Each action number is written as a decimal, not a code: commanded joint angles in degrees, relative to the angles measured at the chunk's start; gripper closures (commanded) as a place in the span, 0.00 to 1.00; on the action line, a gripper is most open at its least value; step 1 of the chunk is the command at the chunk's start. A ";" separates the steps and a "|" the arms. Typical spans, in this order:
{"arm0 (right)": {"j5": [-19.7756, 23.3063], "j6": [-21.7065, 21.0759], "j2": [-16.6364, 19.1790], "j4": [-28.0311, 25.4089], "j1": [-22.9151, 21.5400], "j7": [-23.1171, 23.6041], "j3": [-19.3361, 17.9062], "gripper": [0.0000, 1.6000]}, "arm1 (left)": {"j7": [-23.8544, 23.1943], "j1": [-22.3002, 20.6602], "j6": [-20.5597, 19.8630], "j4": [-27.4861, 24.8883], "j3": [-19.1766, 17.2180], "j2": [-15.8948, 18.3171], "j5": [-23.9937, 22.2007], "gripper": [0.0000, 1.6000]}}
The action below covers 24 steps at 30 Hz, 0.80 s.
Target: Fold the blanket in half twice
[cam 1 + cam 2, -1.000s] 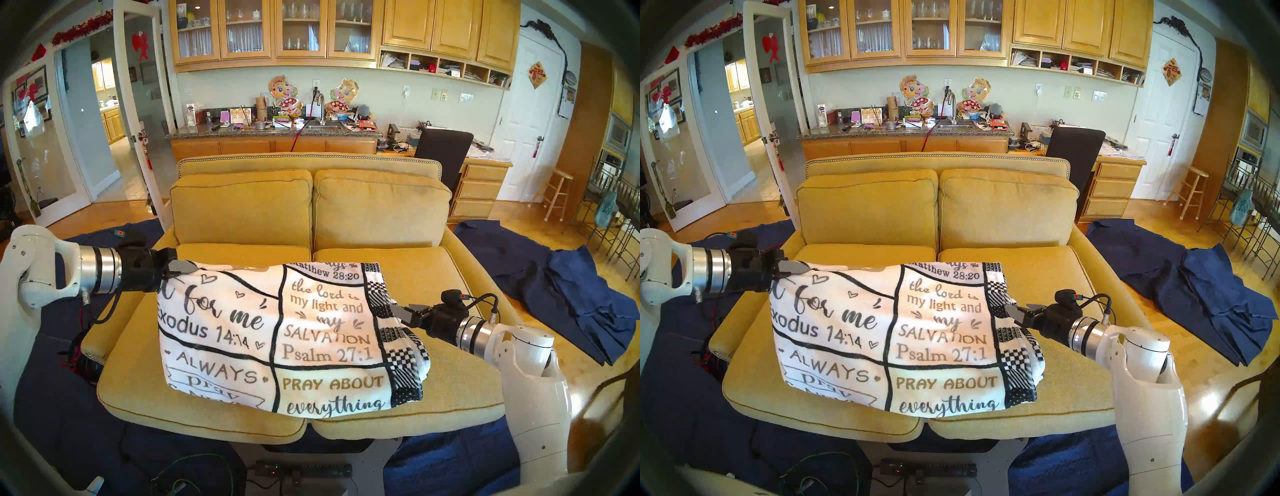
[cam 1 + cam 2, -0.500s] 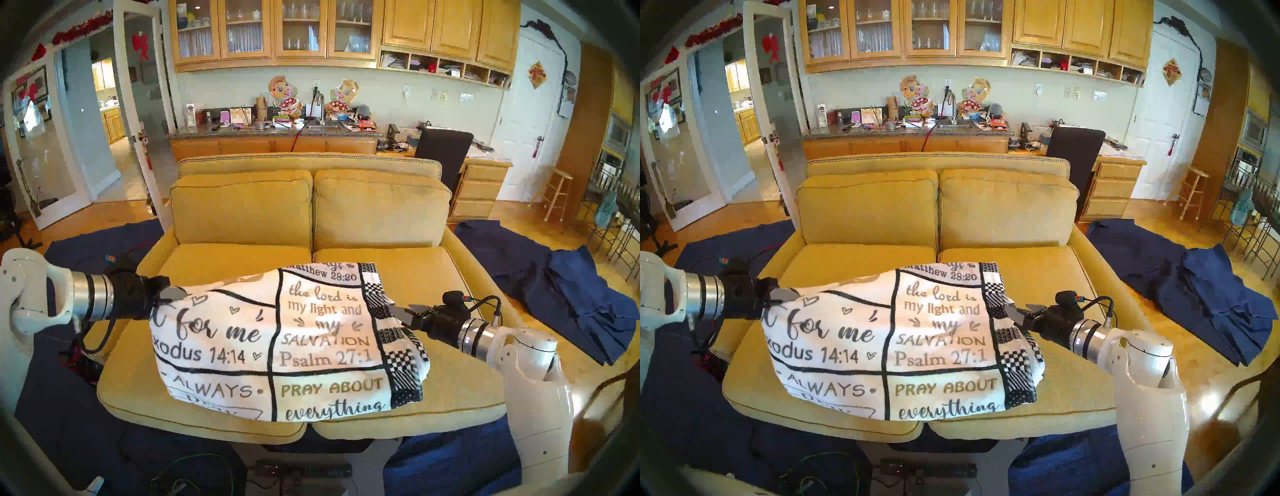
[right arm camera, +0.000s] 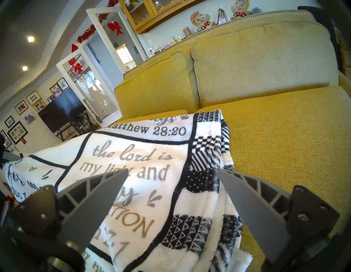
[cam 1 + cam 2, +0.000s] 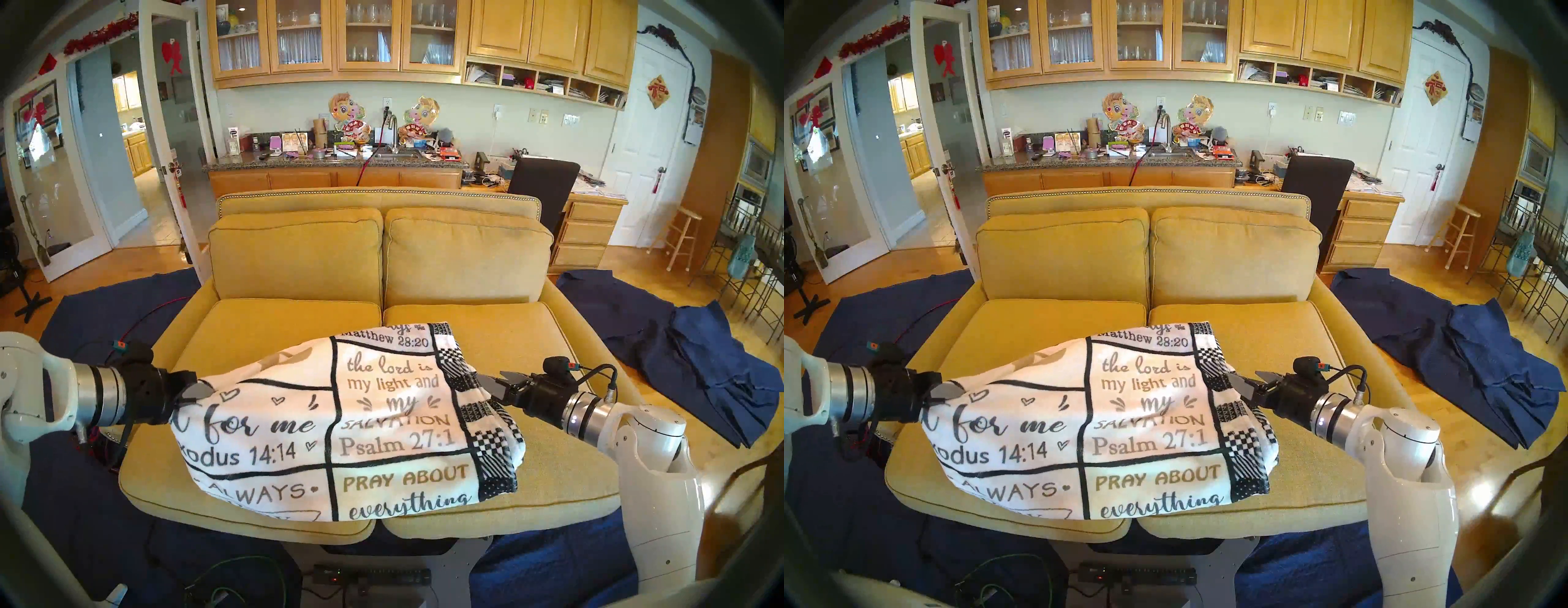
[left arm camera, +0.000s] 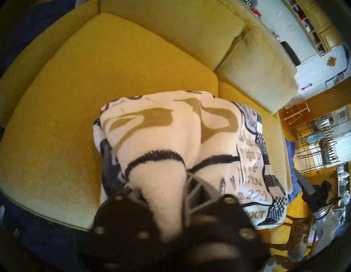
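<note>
The left arm has dropped and pulled back toward the robot, dragging its corner of the blanket [image 4: 339, 424] down with it, so the raised ridge now slopes lower over the left seat cushion. The left gripper [image 4: 193, 392] has fleece bunched between its fingers in the wrist view, pinched on the blanket's left corner, though how tight that pinch is I can't tell. Over on the other side, the right gripper [image 4: 492, 382] sits with its fingers spread wide, empty, its tips right at the checkered border without clamping it.

The blanket lies already doubled up on the front of the yellow sofa [image 4: 297, 263], across both seat cushions, lettering up. This looks like the closing stretch of a fold: the corner is being laid down on the left. Next, I'd say, that corner has to settle flat and be let go cleanly, without dragging the layers askew.

The left forearm reaches in from the left edge, gripper angled downward; the right forearm comes in low, pointing left and nearly level.
</note>
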<state>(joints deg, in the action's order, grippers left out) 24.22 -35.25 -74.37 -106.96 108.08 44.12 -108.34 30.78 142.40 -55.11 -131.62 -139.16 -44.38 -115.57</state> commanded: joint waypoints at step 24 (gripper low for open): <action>0.10 1.66 -1.05 -2.22 0.16 0.36 -0.99 0.00 | -21.05 4.15 0.11 4.39 -19.42 6.03 0.31 0.00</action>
<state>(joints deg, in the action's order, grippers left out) 24.06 -34.27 -75.58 -107.47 108.89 44.16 -108.95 13.33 149.90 -55.14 -128.68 -155.46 -42.10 -112.91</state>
